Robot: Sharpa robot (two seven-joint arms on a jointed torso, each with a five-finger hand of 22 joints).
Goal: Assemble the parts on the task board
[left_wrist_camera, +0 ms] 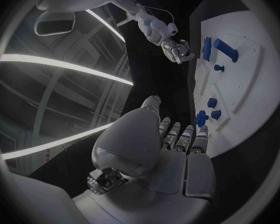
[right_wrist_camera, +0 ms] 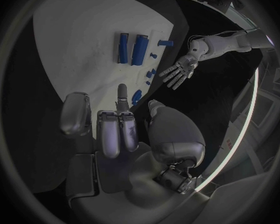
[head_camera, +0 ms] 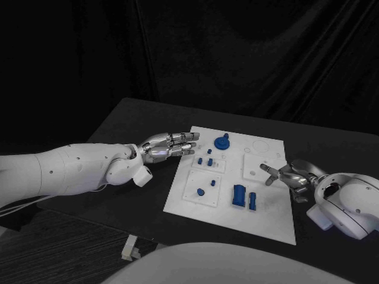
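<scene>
The white board (head_camera: 266, 219) lies flat in the middle of the black counter (head_camera: 138, 118), with small blue parts (head_camera: 241, 195) scattered across it; a round-topped blue piece (head_camera: 222, 141) stands near its far edge. The left hand (head_camera: 168, 145) hovers at the board's left far corner, fingers spread, holding nothing; the right hand (head_camera: 288, 174) sits at the board's right edge, fingers loosely apart and empty.
</scene>
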